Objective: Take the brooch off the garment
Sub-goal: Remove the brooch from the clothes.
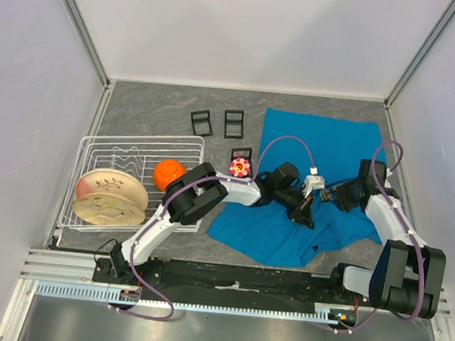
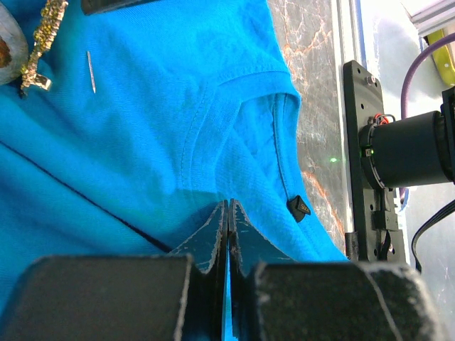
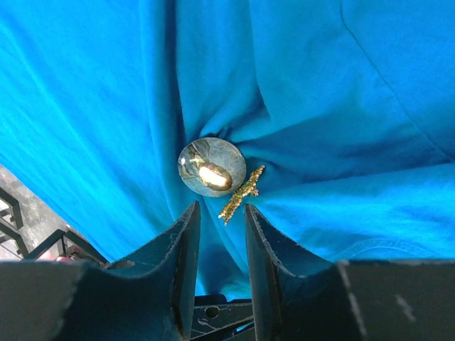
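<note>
The teal-blue garment [image 1: 318,138] lies spread on the table, right of centre. The brooch [image 3: 211,167] is a round grey-green stone with a gold pin bar [image 3: 242,192], pinned in puckered cloth. It also shows at the top left corner of the left wrist view [image 2: 39,32], with its bare needle [image 2: 91,71] beside it. My right gripper [image 3: 220,207] is open, with its tips just short of the stone and either side of the gold bar's end. My left gripper [image 2: 228,202] is shut on a fold of the garment [image 2: 178,128] near the collar.
A white wire rack [image 1: 94,147] at the left holds two plates [image 1: 110,196] and an orange bowl [image 1: 168,173]. A pink flower piece [image 1: 240,168] and small black frames [image 1: 201,122] lie beyond the shirt's left edge. A black tag [image 2: 299,207] sits on the shirt hem.
</note>
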`<state>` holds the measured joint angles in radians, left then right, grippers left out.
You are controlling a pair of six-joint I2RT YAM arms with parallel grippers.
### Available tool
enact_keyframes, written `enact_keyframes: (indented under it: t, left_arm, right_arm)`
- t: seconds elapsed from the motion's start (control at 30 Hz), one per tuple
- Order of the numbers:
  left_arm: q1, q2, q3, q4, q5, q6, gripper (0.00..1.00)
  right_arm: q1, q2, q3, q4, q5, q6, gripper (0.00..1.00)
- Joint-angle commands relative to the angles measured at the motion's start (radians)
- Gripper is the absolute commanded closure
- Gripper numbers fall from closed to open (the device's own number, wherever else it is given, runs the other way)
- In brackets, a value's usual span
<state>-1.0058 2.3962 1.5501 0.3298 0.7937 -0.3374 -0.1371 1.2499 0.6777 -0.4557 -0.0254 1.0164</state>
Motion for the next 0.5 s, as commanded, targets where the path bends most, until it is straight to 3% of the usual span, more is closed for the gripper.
enact_keyframes:
  t: [0.0,0.33,0.47]
  left_arm:
    - [-0.008,-0.002,0.013,-0.038,0.016,-0.017,0.96]
    - [-0.008,-0.005,0.007,-0.040,0.013,-0.014,0.96]
    - [-0.008,-0.005,0.004,-0.041,0.015,-0.017,0.87]
  right_arm:
    - [0.004,0.023,-0.015,0.029,-0.001,0.056,0.63]
    - [0.005,0.057,-0.020,0.034,0.008,0.091,0.76]
    - [0.005,0.019,-0.030,0.014,0.019,0.087,0.85]
